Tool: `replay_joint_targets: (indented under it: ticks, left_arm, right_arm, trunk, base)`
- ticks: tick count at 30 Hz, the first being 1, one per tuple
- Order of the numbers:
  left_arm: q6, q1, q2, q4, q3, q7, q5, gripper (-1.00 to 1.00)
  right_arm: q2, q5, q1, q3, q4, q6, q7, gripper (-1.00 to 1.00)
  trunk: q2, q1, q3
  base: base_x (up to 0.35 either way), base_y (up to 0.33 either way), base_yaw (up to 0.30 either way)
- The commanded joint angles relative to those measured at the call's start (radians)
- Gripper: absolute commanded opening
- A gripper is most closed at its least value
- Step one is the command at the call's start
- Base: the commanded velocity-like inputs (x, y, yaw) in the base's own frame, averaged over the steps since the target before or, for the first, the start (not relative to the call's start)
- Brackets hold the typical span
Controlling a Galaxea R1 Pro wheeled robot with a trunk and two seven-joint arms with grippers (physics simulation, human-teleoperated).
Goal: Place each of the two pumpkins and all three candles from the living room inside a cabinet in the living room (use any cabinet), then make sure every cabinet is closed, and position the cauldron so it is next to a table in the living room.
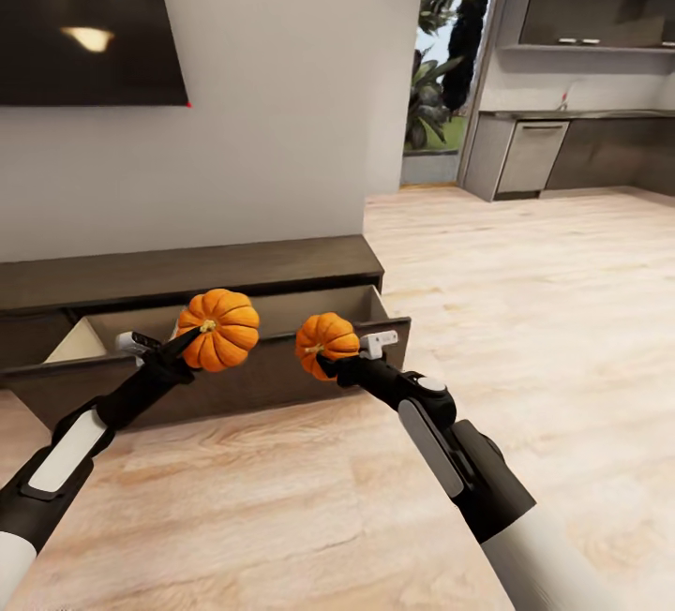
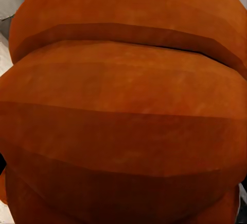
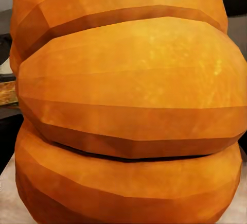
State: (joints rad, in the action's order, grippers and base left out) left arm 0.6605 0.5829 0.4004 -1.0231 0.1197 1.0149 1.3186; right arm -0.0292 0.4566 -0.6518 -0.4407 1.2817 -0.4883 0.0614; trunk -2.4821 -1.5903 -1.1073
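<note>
Each pincer (left, right) pinches a pumpkin over the open cabinet.

Bright, even render; a lamp glares off the dark screen; wrist views blur close-up

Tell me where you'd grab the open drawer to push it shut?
No need to grab. Press a claw flat on the drawer front's outer face, near the middle, pushing toward the wall. The front is one wide, flat panel with no handle showing, so a centred push should slide it straight. Both claws hold pumpkins now.
</note>
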Motion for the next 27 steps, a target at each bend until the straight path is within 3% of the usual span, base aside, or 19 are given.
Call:
replay_joint_targets:
  ticks: [1,14,21,23,25,27]
  left_arm:
    - [0.001,0.000,0.000,0.000,0.000,0.000,0.001,-1.00]
    - [0.001,-0.004,0.002,0.003,-0.002,0.021,0.001,-1.00]
    - [0.001,-0.005,0.006,-0.004,-0.003,0.022,0.001,-1.00]
    - [0.001,-0.005,0.007,-0.012,-0.003,0.022,0.001,-1.00]
    - [0.002,-0.005,0.012,-0.024,-0.004,0.022,0.001,-1.00]
    - [0.003,-0.005,0.016,-0.031,-0.004,0.022,0.001,-1.00]
  right_arm:
    - [0.000,0.003,0.000,0.000,0.001,0.002,0.000,-1.00]
    - [-0.001,0.005,0.000,0.003,0.002,0.002,0.000,-1.00]
    - [0.007,0.009,0.000,0.012,0.029,0.002,0.006,-1.00]
    - [0.005,0.049,0.000,0.045,0.038,0.001,0.004,-1.00]
    - [0.007,0.144,0.000,0.097,0.042,0.000,0.000,-1.00]
    - [0.010,0.222,0.000,0.121,0.044,-0.001,-0.002,-1.00]
  trunk:
    - [0.000,0.000,0.000]
    - [0.000,0.000,0.000]
    - [0.000,0.000,0.000]
    - [0.000,0.000,0.000]
    - [0.000,0.000,0.000]
    - [0.000,0.000,0.000]
  base:
    - [0.230,-0.247,0.300]
    - [0.248,-0.220,0.298]
    - [0.331,-0.018,0.058]
    - [0.336,0.000,0.001]
    - [0.336,0.000,0.000]
    - [0.336,0.036,0.000]
